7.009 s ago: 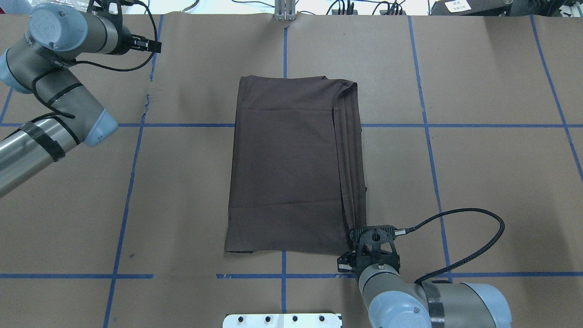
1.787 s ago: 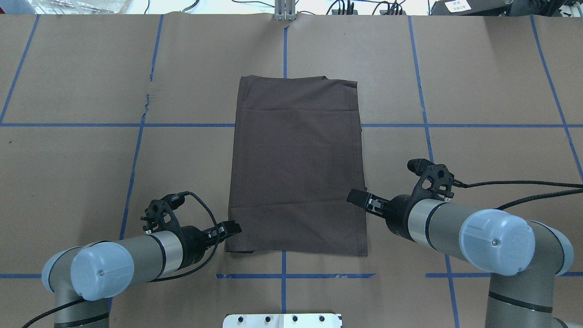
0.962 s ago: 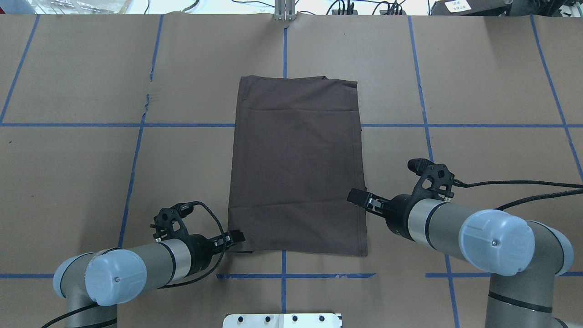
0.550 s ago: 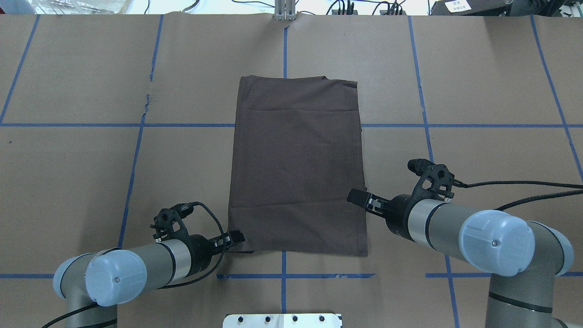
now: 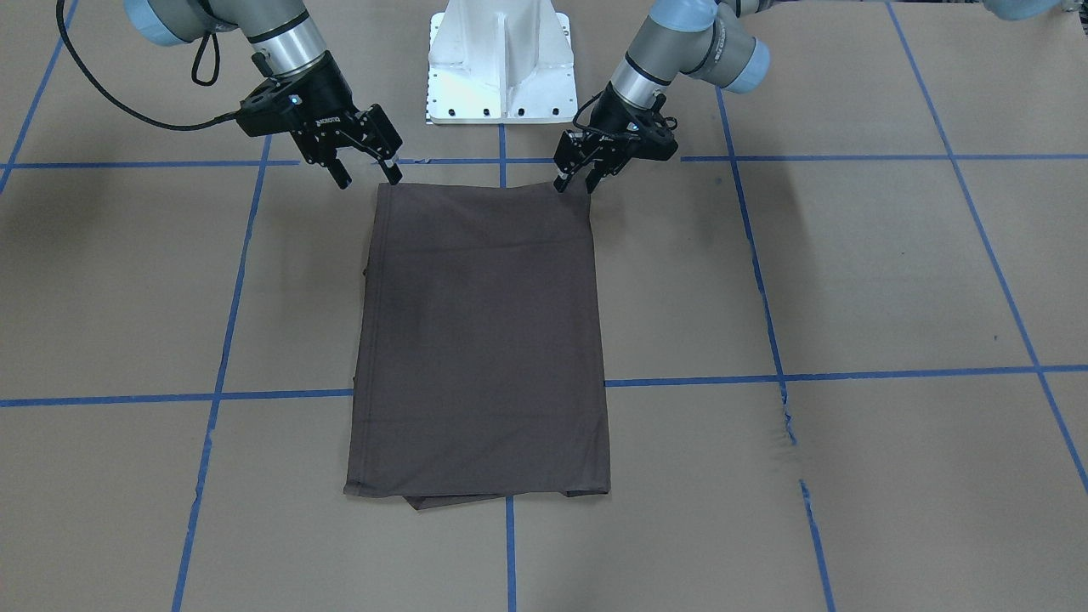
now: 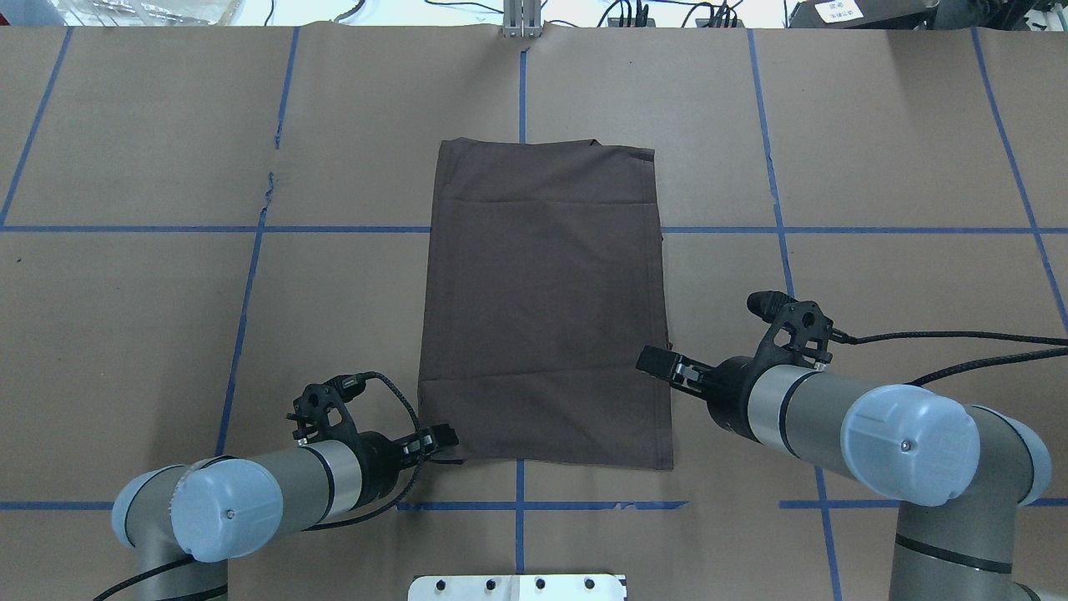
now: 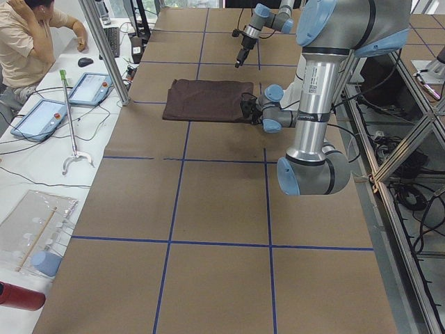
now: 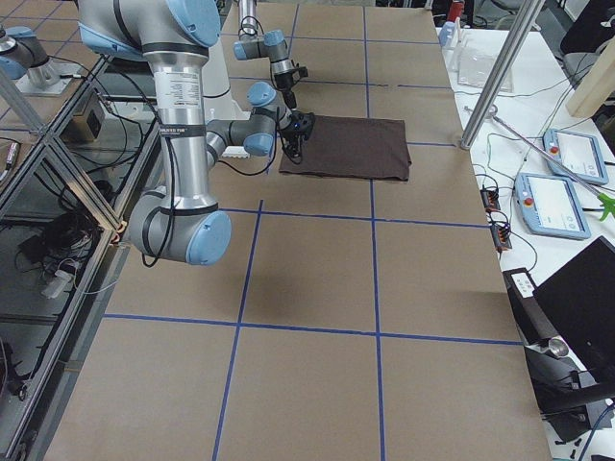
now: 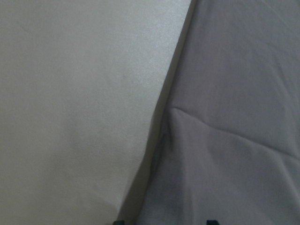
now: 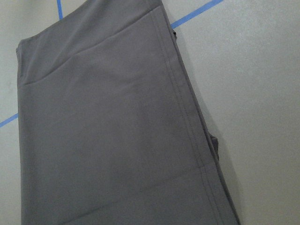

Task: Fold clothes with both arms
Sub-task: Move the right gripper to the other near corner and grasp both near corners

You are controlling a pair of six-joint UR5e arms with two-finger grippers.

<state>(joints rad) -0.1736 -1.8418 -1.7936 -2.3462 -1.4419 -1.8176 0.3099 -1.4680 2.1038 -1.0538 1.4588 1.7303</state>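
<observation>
The dark brown T-shirt lies flat on the table, folded into a tall rectangle. My left gripper is low at its near left corner. It is open, and its fingers straddle the cloth's edge without closing on it. My right gripper is open with nothing in it. It hangs by the shirt's right edge, close to the near right corner. The right wrist view looks down on the hemmed edge. Collar, logo and tags are hidden in the fold.
Brown paper with blue tape lines covers the table, with a small tear at the far left. The white pedestal base stands at the near edge. A person sits at a side desk with tablets.
Seven seconds ago my left arm was at the far left and my right gripper at the near right corner. In the last second my left gripper slid right onto the corner. My right arm held still.
</observation>
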